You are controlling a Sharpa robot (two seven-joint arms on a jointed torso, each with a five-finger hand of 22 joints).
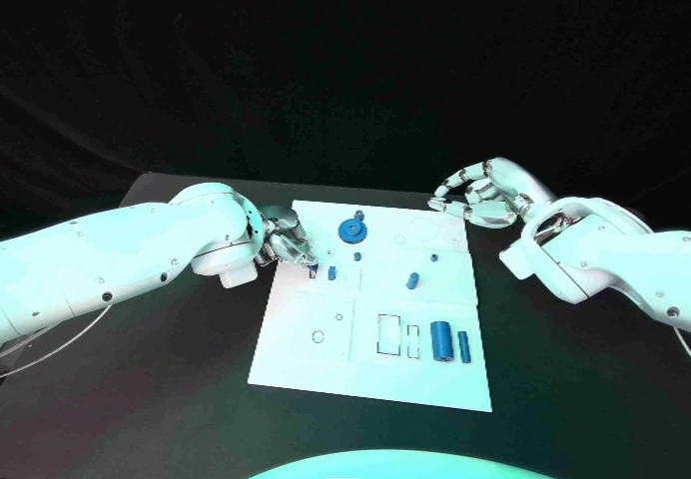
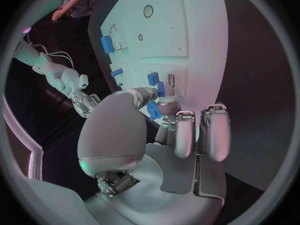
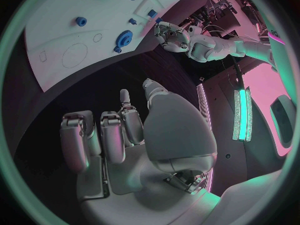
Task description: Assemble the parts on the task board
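My left hand [image 1: 286, 242] at left edge of task board [image 1: 325, 349], thumb and finger pinching small blue part [image 2: 153, 110], other fingers curled. My right hand [image 1: 475, 195] hovers off board's far right corner, holding nothing, fingers loosely curled and apart. Blue gear [image 1: 351, 231] on board's far part. Small blue peg [image 1: 413, 280] mid-board. Blue block [image 1: 440, 340] and blue cylinder [image 1: 465, 345] side by side near right.
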